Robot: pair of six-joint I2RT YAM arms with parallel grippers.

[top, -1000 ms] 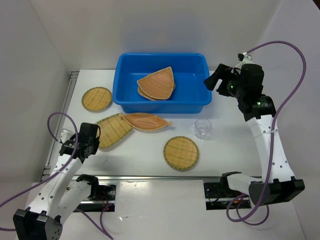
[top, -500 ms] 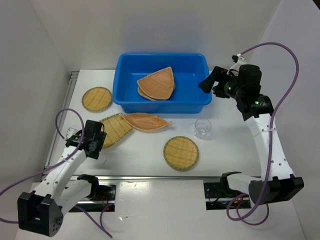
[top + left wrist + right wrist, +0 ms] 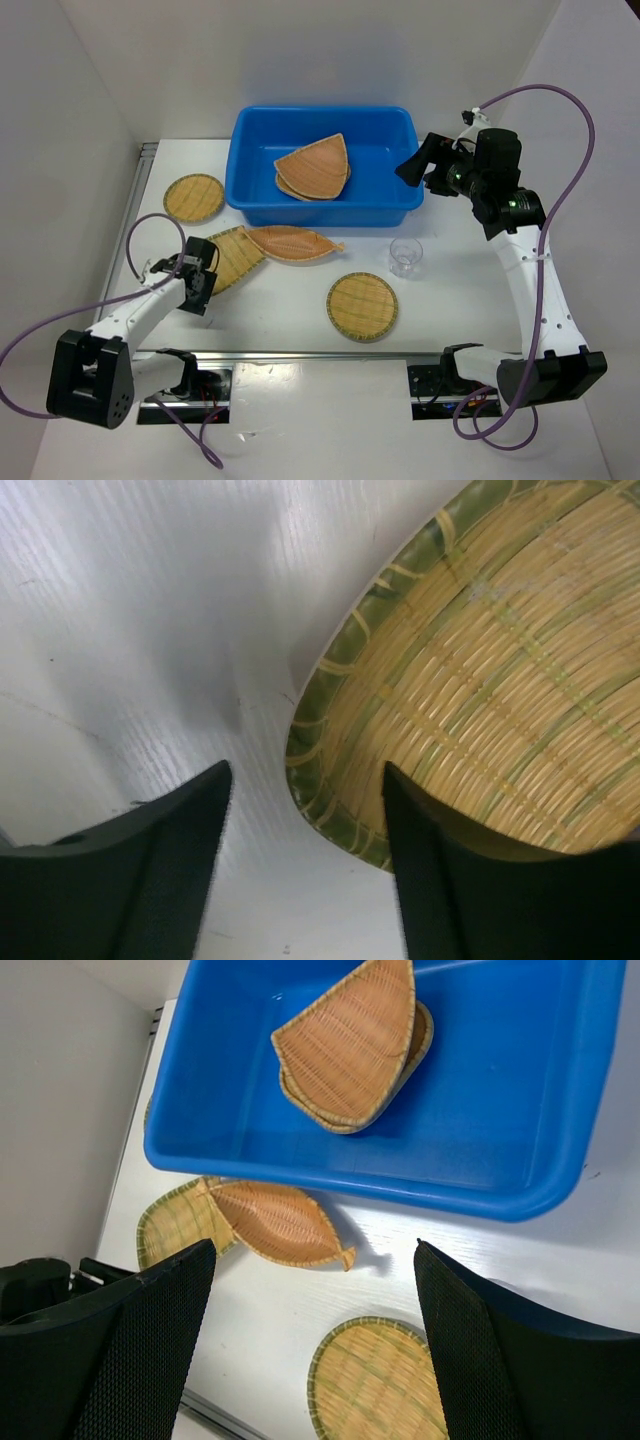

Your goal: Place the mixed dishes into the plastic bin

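Observation:
The blue plastic bin (image 3: 390, 140) (image 3: 520, 1090) holds two tan woven trays (image 3: 313, 168) (image 3: 350, 1050). On the table lie a round tray (image 3: 194, 197), a rounded-square tray (image 3: 232, 256) (image 3: 500, 680) (image 3: 170, 1225), a leaf-shaped tray (image 3: 290, 243) (image 3: 280, 1222), another round tray (image 3: 362, 306) (image 3: 380, 1380) and a clear cup (image 3: 405, 256). My left gripper (image 3: 200, 282) (image 3: 307, 770) is open and low at the rounded-square tray's near-left corner, one finger over the table, the other over the weave, the rim between them. My right gripper (image 3: 412, 166) (image 3: 315, 1250) hangs open and empty at the bin's right end.
White walls close in the table on the left, back and right. A metal rail (image 3: 300, 355) runs along the near edge. The leaf-shaped tray overlaps the rounded-square tray's right side and lies close to the bin's front wall.
My left gripper has moved toward the rounded-square tray's corner and gone from shut to open. My right gripper has swung slightly left toward the bin.

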